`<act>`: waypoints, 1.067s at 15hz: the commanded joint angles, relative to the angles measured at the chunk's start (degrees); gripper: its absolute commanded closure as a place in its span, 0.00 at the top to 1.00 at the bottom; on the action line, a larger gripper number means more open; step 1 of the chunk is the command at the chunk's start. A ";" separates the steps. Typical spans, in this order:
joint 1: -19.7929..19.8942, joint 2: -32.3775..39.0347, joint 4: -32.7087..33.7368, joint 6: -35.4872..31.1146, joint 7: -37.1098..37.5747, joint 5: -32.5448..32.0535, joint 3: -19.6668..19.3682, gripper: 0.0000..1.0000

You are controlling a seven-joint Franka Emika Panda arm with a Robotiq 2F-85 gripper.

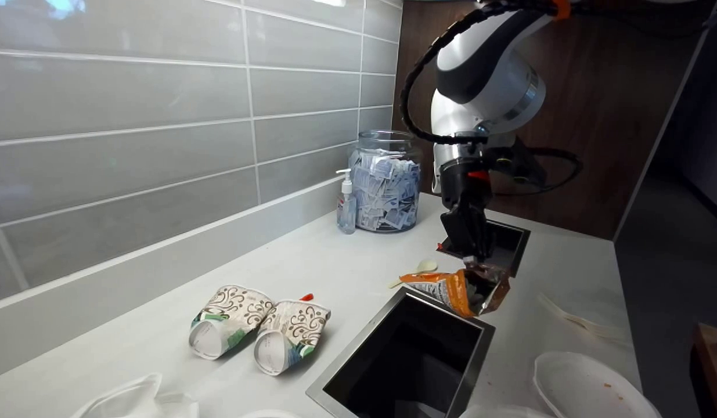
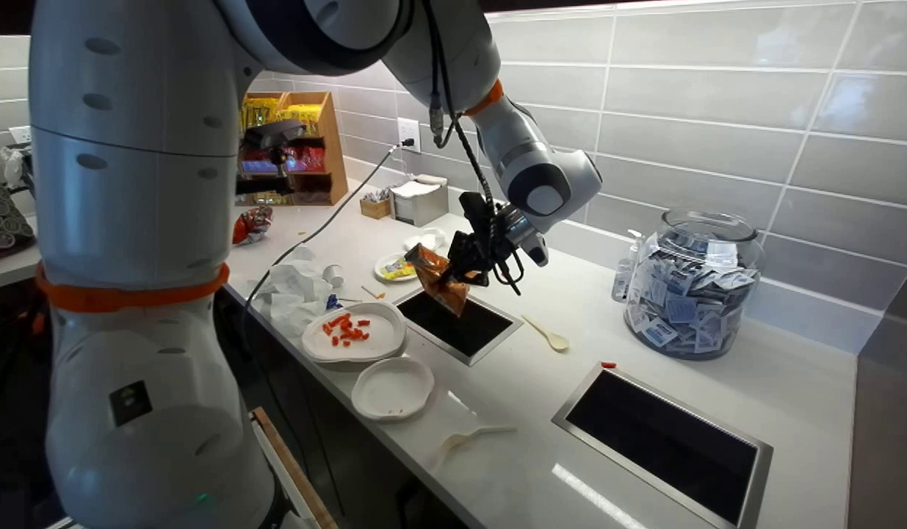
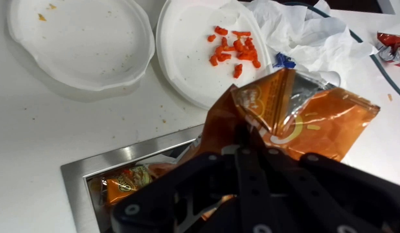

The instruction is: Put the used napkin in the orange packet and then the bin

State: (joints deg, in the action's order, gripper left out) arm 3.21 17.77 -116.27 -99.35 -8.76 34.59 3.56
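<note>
Where the white arm (image 1: 480,87) reaches down in an exterior view, its black gripper (image 1: 473,255) has hold of the orange packet (image 1: 451,287), a glossy, crinkled pouch whose gaping mouth shows a dark interior. It hangs above the rectangular, steel-rimmed bin (image 1: 323,397) set into the smooth white counter (image 1: 288,261). Whether the used napkin is inside the packet, I cannot tell. Two crushed paper cups (image 1: 233,307) with brown scrollwork lie side by side. Near the glossy grey tiles (image 1: 132,98), a clear glass jar (image 1: 387,144), packed with flat sachets (image 1: 384,191), stands just beside a translucent pump bottle (image 1: 346,209).

In an exterior view, the packet looks wrinkled and coppery, hanging over the bin's dark mouth. Two shallow white plates (image 2: 394,386) sit near it, one carrying red snacks (image 2: 347,330); thin, crumpled white paper (image 2: 288,283) is heaped close by. A smooth cream spoon (image 2: 557,342) lies between the bin and a second steel-rimmed opening (image 2: 759,474).

In the wrist view, the gripper's fingers (image 3: 251,171) are drawn close together, pinching the packet's film; a pleated seam and silvery foil catch the light. Brushed steel frames a Cheetos wrapper (image 3: 120,189) inside the bin. The plates have wavy edges, and the snacks are stubby and knobbly.
</note>
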 commanded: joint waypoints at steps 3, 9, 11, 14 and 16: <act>-1.44 0.82 -1.02 -0.98 -1.60 2.86 0.30 0.34; -1.99 0.91 -1.09 -1.52 -1.45 3.35 0.26 0.78; -2.15 0.01 -1.60 -2.02 -1.25 2.87 0.17 0.93; -3.24 -3.72 -4.02 -4.29 -0.83 0.26 0.10 1.00; -4.18 -8.19 -7.09 -5.93 -1.71 -2.42 0.43 1.00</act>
State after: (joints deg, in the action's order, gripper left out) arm 0.81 16.95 -117.30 -101.64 -9.51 35.35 4.05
